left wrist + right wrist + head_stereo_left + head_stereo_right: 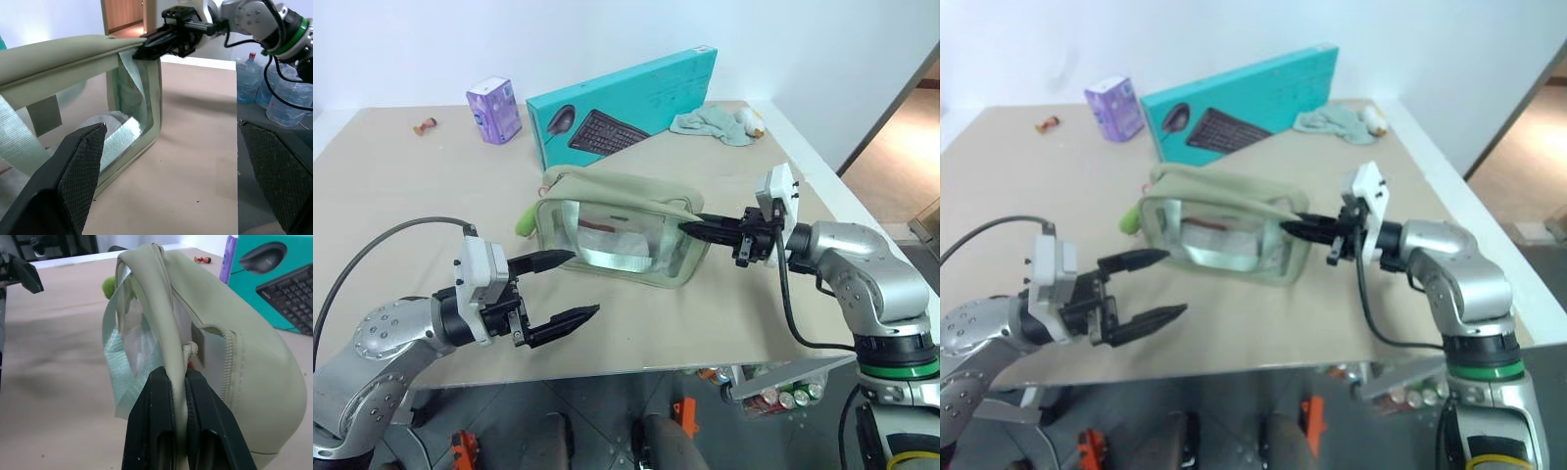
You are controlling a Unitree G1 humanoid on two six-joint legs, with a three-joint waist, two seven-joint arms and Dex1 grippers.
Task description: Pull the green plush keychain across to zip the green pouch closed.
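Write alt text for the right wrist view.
The right claw is shut on the top rim of the green pouch, which stands on the table. The green plush keychain peeks out at the pouch's far end, with a teal keyboard box behind.

The left arm reaches in from the near left, forearm angled toward the middle. Its claw (570, 287) hangs level above the near edge, pointing right and slightly far, with both black fingers spread wide and nothing between them. The right arm bends in from the right, elbow low, wrist raised. Its claw (690, 228) points left, about level, and its two fingers (155, 421) are pressed together, pinching the pouch (619, 227) at its right end.
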